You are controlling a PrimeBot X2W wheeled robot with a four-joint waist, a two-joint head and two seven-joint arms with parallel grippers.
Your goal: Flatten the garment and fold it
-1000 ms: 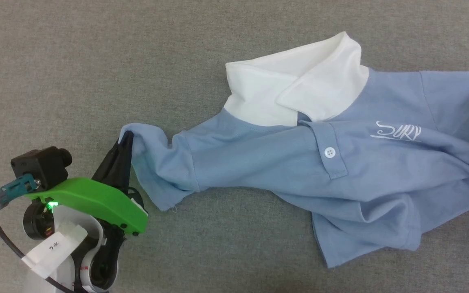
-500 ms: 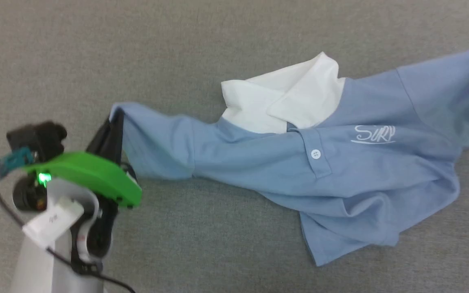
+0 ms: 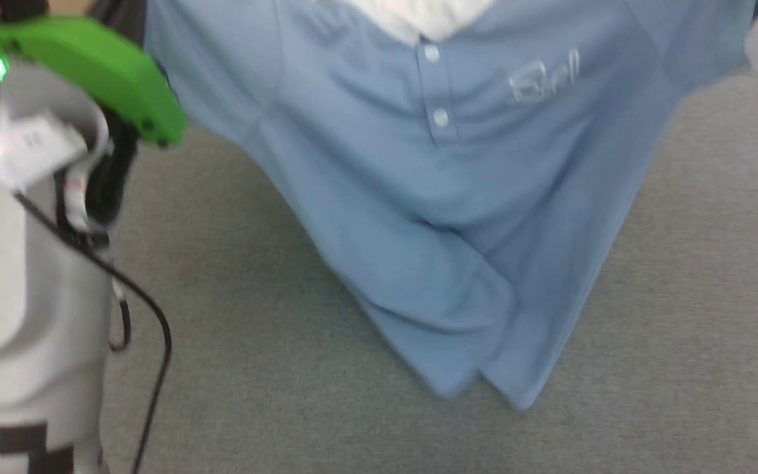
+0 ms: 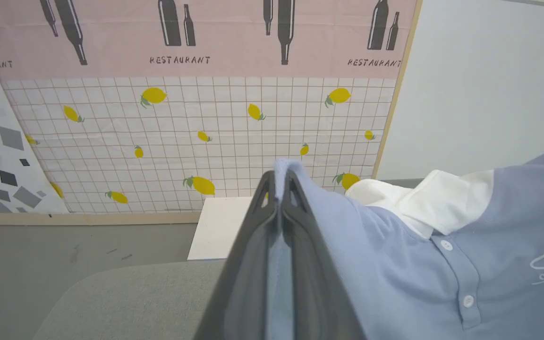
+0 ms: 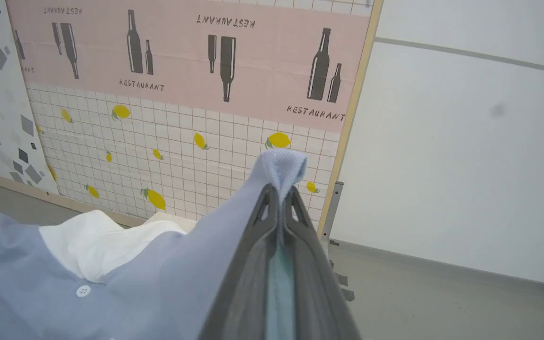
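The garment (image 3: 431, 217), a light blue polo shirt, hangs spread between both grippers with its front towards me. Its white collar (image 3: 418, 13) is at the top, and the white script logo (image 3: 540, 76) and a white button (image 3: 440, 117) show on the chest. The lower hem droops to a point close to the grey surface. My left gripper (image 4: 279, 182) is shut on a fold of the shirt's right sleeve edge. My right gripper (image 5: 280, 193) is shut on a blue fold at the other side. In the head view the left gripper (image 3: 122, 10) stands at the top left.
The grey fabric-covered table (image 3: 682, 296) lies under the shirt. A black cable (image 3: 155, 342) loops beside my pale left forearm (image 3: 17, 263). Beyond the table stand a printed lemon-and-bottle wall panel (image 4: 206, 118) and a plain white wall (image 5: 465, 165).
Both grippers have risen and lifted the shirt off the table, so it now hangs open between them instead of lying crumpled. The head view has also shifted.
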